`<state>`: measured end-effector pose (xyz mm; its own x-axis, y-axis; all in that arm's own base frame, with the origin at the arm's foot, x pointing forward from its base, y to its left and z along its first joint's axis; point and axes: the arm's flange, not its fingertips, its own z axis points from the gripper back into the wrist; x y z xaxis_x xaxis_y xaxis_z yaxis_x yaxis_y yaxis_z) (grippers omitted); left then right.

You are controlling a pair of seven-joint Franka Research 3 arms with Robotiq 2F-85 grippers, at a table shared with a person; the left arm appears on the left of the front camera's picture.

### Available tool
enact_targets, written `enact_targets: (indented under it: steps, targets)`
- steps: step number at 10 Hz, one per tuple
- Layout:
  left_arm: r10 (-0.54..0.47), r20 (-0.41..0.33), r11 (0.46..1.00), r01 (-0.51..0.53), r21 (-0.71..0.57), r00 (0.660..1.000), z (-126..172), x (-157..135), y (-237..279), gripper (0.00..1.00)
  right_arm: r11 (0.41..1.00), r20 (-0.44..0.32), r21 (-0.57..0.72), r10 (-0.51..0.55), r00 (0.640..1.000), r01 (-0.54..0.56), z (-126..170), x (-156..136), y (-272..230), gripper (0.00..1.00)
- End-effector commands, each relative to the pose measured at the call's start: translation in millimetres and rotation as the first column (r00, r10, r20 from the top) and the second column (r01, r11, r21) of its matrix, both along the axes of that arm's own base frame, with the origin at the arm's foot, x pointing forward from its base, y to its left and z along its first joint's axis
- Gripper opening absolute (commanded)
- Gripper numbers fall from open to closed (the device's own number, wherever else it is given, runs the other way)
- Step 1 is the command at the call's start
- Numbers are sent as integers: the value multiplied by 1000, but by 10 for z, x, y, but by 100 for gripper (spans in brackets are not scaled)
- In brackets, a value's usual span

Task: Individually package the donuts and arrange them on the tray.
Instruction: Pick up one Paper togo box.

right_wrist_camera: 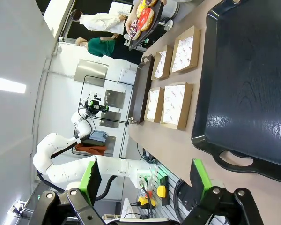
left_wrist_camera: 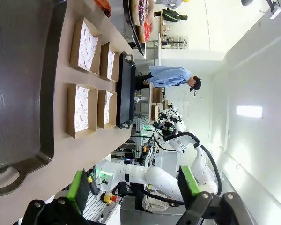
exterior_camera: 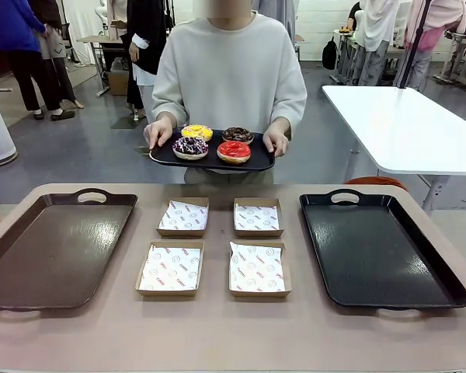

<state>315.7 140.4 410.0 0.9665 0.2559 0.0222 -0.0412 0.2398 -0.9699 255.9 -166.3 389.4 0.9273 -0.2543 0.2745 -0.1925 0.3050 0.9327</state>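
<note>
Donuts (exterior_camera: 234, 151) on person's small tray (exterior_camera: 210, 165)

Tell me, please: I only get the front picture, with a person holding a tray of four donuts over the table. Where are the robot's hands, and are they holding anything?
Observer: The left gripper hangs by the handle end of the brown tray, green pads wide apart, nothing between them.
Operator: And the other hand?
Observer: The right gripper is open too and holds nothing. It looks along the table, with the handle end of the black tray just ahead of it.
</note>
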Motion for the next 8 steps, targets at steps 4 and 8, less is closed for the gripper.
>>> enact_targets:
  steps: [4,8]
  targets:
    - [7,-4,1000,-7,-14,1000,19,-8,19,100,1000,4,14,0,1000,0,-5,-3,-7,100]
    - [7,-4,1000,-7,-14,1000,19,-8,19,100,1000,4,14,0,1000,0,-5,-3,-7,100]
